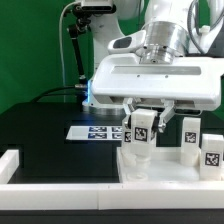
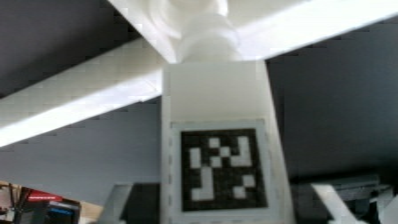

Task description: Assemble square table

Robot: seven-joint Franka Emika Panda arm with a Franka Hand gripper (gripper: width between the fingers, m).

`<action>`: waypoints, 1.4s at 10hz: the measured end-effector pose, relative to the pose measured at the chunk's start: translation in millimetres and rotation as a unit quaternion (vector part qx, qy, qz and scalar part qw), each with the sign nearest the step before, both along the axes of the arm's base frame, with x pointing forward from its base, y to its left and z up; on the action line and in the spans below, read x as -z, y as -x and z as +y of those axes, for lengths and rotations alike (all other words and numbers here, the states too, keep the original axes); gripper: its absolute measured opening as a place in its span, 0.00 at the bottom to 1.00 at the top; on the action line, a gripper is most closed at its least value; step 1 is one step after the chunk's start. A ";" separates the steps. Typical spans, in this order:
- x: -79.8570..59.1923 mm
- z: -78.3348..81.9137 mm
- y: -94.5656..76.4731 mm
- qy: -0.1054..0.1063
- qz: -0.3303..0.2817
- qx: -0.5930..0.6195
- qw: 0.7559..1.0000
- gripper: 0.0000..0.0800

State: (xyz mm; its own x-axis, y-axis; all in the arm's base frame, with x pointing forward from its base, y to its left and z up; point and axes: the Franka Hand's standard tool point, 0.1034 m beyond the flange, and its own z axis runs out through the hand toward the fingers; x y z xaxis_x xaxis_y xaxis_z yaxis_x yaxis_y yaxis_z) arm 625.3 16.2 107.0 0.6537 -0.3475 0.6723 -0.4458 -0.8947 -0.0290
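Square table, in loose parts, white plastic. Top (image 1: 160, 170): flat square panel with a raised rim, lying on the black counter (image 1: 40, 125) at the near side toward the exterior view's right, against a long white border rail (image 1: 60, 168) that runs along the counter's front edge.

Legs: short, chunky, square in section, each with a black-and-white tag on one face. One leg (image 1: 140, 135) stands upright over the top, its foot at or just above the panel surface; contact cannot be told. In the wrist view the same leg (image 2: 217, 130) fills the centre, its tag facing the camera, with a narrower stub on the far end pointing toward the white rim beyond. Two further legs stand upright at the exterior view's right: one (image 1: 190, 137) farther back, one (image 1: 212, 152) nearer the picture's edge. A fourth leg cannot be made out for certain.

Containers: none seen. The top carries nothing but the three upright legs.

Hand (image 1: 141, 115): hangs at a slant from the arm, directly over the top, fingers clamped on the upper part of the upright leg, one on either side.

Marker board (image 1: 98, 131): thin white sheet with several tags, flat on the counter just behind the top, apart from the hand.
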 end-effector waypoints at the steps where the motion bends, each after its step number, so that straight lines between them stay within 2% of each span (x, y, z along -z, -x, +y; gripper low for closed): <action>1: 1.7 0.5 2.5 0.002 0.001 -0.003 1.000 0.36; 2: 2.8 -2.7 4.7 0.001 -0.002 -0.001 1.000 0.36; 4: 16.4 2.2 9.8 0.004 0.009 -0.004 1.000 0.36; 8: 20.1 -6.2 -0.7 0.014 0.008 -0.002 1.000 0.36; 10: 28.5 -7.8 -1.2 0.021 0.011 -0.004 1.000 0.36; 14: 29.6 -7.9 -0.9 0.025 0.009 -0.005 1.000 0.36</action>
